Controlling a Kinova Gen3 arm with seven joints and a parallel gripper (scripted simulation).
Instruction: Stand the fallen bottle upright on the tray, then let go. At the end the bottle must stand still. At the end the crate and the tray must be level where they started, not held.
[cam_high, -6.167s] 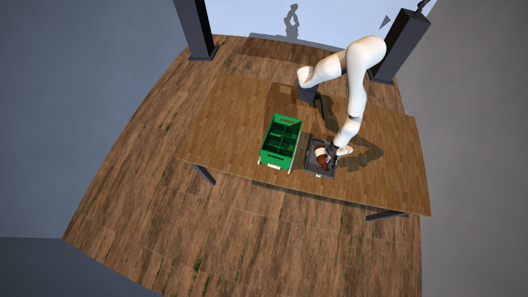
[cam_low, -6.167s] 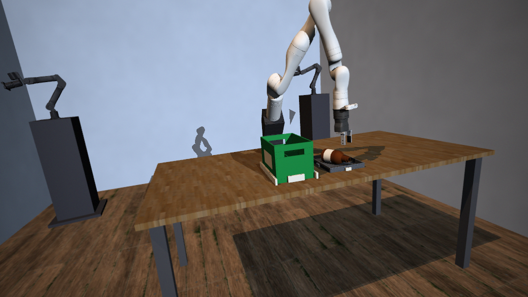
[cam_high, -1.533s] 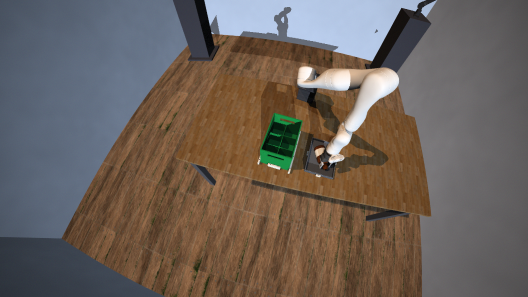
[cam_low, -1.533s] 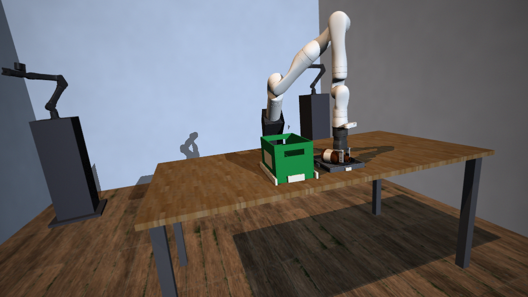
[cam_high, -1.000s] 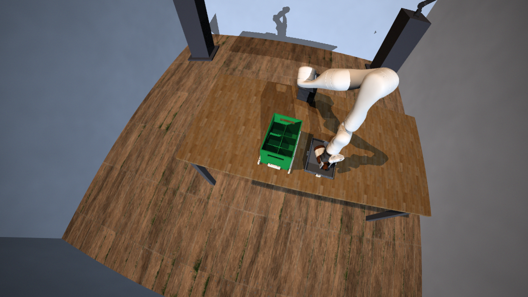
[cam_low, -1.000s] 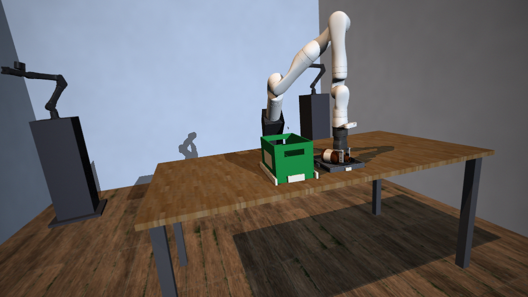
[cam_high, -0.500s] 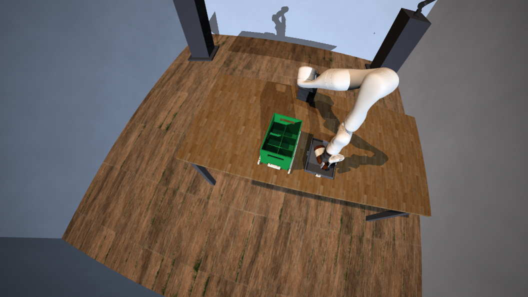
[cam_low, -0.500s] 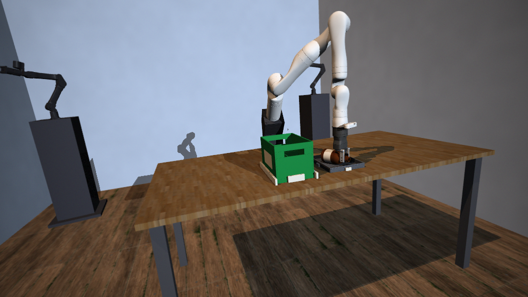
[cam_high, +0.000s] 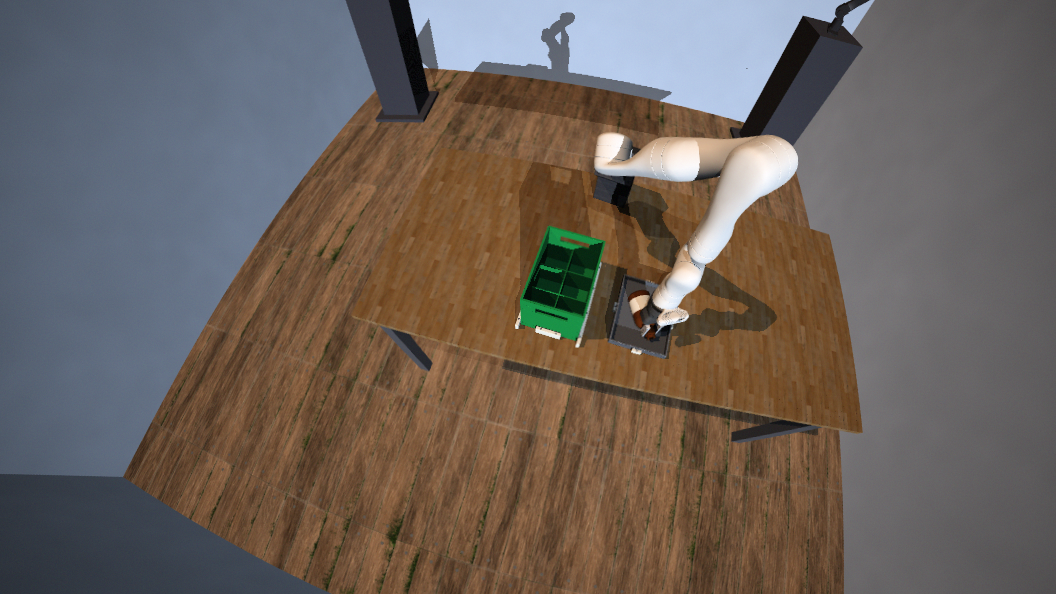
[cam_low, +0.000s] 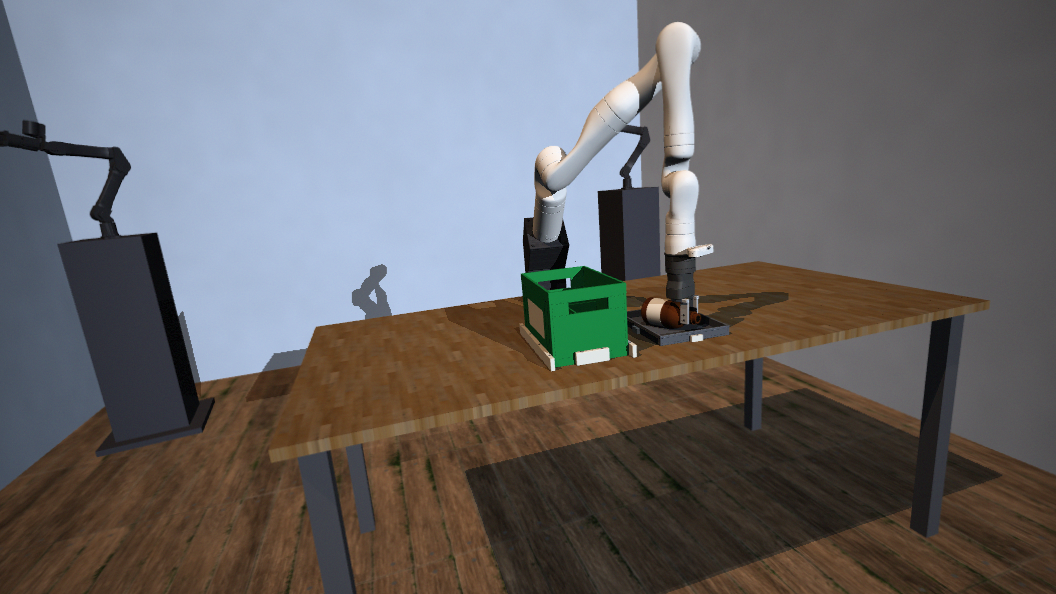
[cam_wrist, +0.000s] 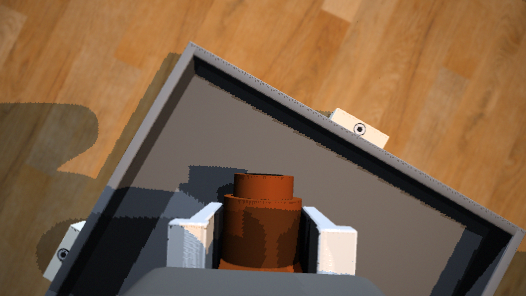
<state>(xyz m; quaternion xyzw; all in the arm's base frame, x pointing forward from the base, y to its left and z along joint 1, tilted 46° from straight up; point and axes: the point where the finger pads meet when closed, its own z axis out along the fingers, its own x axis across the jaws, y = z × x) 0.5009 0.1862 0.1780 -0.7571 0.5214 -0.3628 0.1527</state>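
- Bottle (cam_wrist: 261, 227): I see it lying flat in the tray (cam_wrist: 150, 115), long axis pointing straight ahead of my pincer (cam_wrist: 262, 245).
- Pincer: closed across its upper body, from above.

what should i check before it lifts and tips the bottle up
1. Gripper shut on the bottle, a finger against each side: ok.
2. Grip sits near the neck end, not mid-body: cannot tell if it holds through the tilt.
3. Bottle lying on its side inside the tray: ok.
4. Tray flat on the table: ok.
5. Green crate beside the tray, apart from the gripper: ok.
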